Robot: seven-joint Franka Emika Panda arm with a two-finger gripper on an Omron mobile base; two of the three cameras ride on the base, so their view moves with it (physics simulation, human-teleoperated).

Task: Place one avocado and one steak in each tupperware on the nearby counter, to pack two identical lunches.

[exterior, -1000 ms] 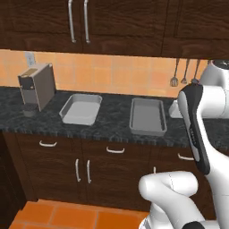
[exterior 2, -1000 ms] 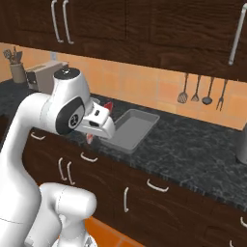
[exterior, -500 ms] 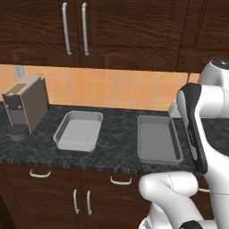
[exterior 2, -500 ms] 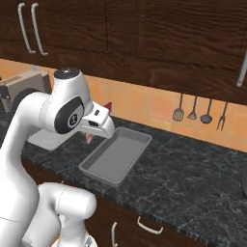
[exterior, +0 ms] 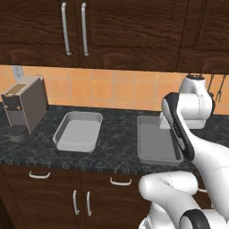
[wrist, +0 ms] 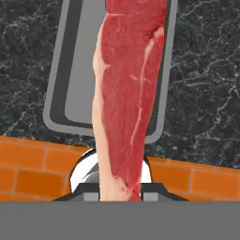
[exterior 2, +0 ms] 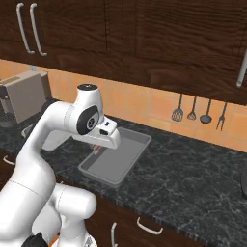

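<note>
From the left base, both trays sit bare on my worktop (exterior: 116, 150): left tray (exterior: 78, 132), right tray (exterior: 156, 145). From the right base, steak (exterior 2: 97, 149) hangs over the right tray. Hand camera: jaws clamped on the steak.

Glossy white rounded arm (exterior 2: 58, 125) segments (dark joint rings), seemingly with a boxy white wrist.

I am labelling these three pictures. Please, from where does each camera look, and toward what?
Left base view: behind the arm's left, facing two light-grey rectangular trays on the speckled stone counter; white arm at right.
Right base view: behind its right; arm at left, same near tray.
Hand view: looks down the red pale-edged steak, held by the gripper, onto that tray.
</note>
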